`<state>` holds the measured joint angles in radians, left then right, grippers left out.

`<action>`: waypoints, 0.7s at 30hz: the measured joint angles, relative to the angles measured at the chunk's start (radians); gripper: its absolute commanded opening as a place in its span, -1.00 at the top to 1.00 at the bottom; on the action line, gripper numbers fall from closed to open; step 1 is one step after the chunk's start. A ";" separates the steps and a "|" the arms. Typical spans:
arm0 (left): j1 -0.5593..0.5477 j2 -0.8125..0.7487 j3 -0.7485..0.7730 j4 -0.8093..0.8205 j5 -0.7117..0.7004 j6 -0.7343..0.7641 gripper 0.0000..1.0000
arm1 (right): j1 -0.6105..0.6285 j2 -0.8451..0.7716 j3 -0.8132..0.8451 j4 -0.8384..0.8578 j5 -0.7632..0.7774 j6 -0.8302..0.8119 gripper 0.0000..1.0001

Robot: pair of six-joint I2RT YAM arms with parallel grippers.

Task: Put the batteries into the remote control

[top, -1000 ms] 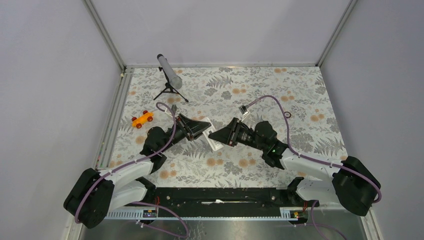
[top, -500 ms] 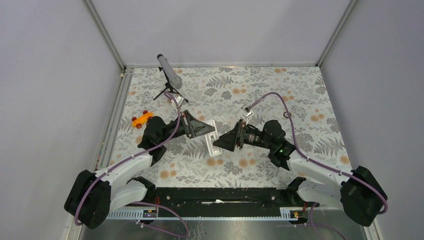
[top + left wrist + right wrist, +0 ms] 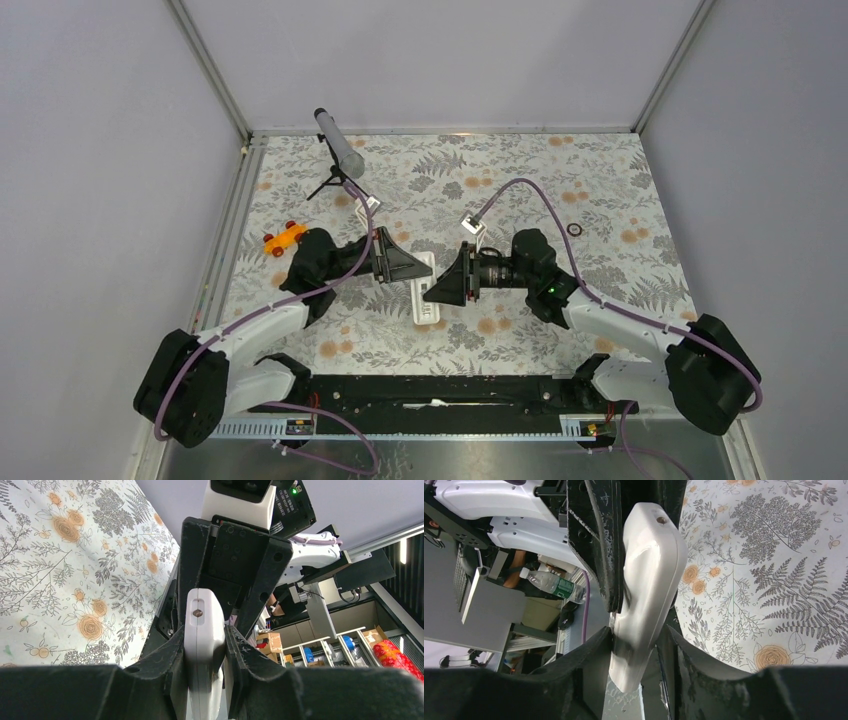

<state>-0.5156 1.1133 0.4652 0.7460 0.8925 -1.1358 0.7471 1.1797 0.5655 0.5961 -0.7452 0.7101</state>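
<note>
Floral table [image 3: 600,180], grey walls [image 3: 440,60]; left claw [image 3: 205,640] clamps remote control, right claw [image 3: 636,640] straddles it.

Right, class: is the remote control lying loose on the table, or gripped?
Gripped. The left tool is shut on the remote control, pinching its flat sides; the right tool straddles it, contact unclear.

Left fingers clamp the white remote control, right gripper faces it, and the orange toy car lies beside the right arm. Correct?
No: the top external view shows the orange toy car beside the left arm. Left fingers clamp the remote control, right gripper facing it.
</note>
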 measured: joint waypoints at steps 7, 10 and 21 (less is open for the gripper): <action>0.007 0.004 -0.001 0.035 -0.007 0.025 0.48 | 0.000 0.018 -0.011 0.051 0.026 0.071 0.78; 0.007 0.005 -0.008 0.034 -0.016 0.032 0.23 | 0.000 0.031 -0.034 0.111 0.030 0.100 0.84; 0.003 -0.003 -0.046 -0.013 -0.130 0.049 -0.36 | 0.000 0.067 -0.083 0.159 0.132 0.135 0.96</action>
<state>-0.5121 1.1103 0.4194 0.7330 0.7624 -1.0870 0.7471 1.2469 0.4828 0.7551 -0.6136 0.8455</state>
